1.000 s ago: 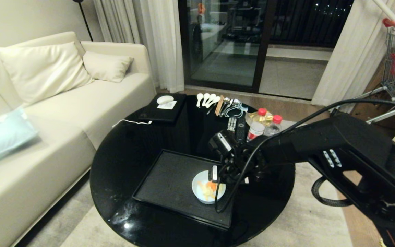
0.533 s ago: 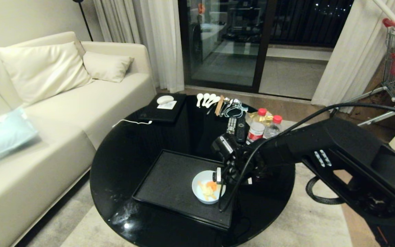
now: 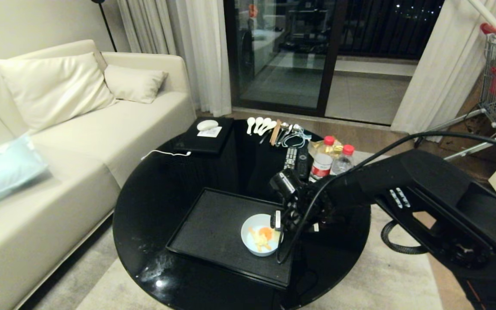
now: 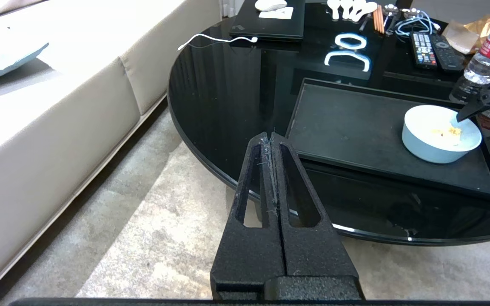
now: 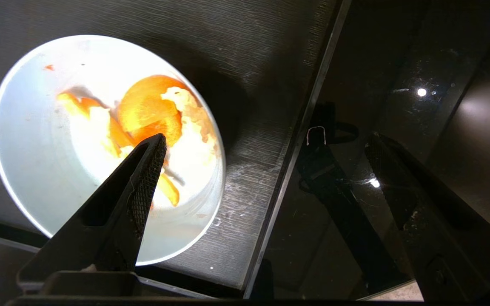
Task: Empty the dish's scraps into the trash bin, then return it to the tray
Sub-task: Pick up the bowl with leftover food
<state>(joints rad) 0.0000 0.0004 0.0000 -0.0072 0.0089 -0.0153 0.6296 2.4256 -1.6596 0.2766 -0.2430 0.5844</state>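
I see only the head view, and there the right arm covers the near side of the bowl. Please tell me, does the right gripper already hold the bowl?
Observer: No. In the right wrist view the right gripper is wide open. One finger hangs over the scraps inside the bowl; whether it touches them I cannot tell.
Operator: And the other finger?
Observer: The other finger is outside the tray, over the bare table. The bowl's rim and the tray's edge both lie between the fingers.
Operator: Where is the left gripper? I do not see it.
Observer: The left wrist view shows the left gripper shut, beside the table, above the carpet.
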